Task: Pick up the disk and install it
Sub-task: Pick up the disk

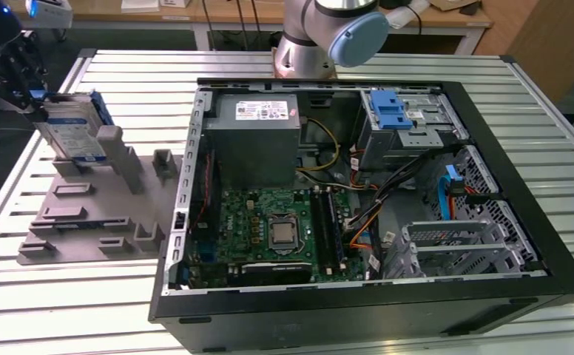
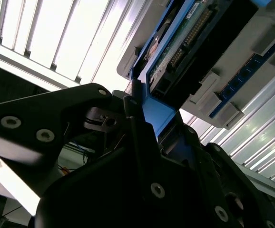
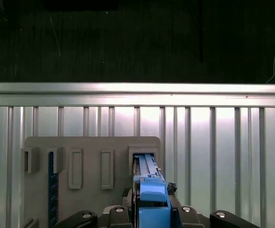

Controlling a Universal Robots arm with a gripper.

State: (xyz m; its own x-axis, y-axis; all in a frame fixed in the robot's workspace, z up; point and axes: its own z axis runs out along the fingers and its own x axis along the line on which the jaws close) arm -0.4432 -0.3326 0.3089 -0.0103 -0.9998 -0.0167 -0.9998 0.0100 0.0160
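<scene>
Pick-up is in hand: the disk [image 1: 73, 132], standing on edge in the grey holder [image 1: 89, 214], is clamped by its blue carrier frame [image 3: 152, 202] between the gripper's [image 1: 35, 95] closed fingers, and a straight lift clear of that holder seems called for.

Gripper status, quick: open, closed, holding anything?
Gripper: closed on the disk, gripping its blue carrier frame; the disk stands upright in the grey holder.
</scene>
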